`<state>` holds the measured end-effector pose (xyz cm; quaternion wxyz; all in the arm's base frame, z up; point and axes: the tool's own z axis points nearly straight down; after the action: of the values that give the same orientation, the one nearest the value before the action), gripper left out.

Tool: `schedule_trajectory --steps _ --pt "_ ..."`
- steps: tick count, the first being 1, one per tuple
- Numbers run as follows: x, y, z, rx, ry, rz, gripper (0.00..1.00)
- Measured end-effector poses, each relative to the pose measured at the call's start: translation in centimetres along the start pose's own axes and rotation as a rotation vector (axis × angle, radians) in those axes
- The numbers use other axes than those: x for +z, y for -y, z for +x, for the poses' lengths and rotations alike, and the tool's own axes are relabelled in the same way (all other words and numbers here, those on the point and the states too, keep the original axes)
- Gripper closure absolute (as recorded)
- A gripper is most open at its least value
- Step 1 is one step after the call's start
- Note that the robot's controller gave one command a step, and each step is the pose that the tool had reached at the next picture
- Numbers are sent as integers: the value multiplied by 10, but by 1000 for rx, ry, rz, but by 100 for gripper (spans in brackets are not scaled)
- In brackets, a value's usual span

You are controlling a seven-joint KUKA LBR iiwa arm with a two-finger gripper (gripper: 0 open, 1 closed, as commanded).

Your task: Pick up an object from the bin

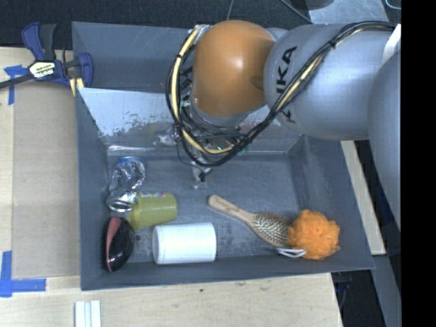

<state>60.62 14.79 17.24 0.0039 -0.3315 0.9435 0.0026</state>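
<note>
Claw (199, 176) just up-left of, and apart from, the wooden hairbrush (251, 220)

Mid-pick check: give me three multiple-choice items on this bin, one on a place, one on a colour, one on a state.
1. Where does the orange puff lie?
A against the bristle end of the brush
B at the left end
C against the far wall
2. What colour is the small can next to the white roll?
A blue
B yellow-green
C red
3. How does the white roll rest?
A upright
B on its side
C leaning on a wall
Answers: 1 A, it touches the brush head; 2 B, its side is yellow-green; 3 B, its long side lies flat.
</note>
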Motion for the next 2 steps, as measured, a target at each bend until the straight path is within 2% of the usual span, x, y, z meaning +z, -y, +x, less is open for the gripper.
schedule_trajectory --steps 2 --pt "0 0 0 0 0 0 0"
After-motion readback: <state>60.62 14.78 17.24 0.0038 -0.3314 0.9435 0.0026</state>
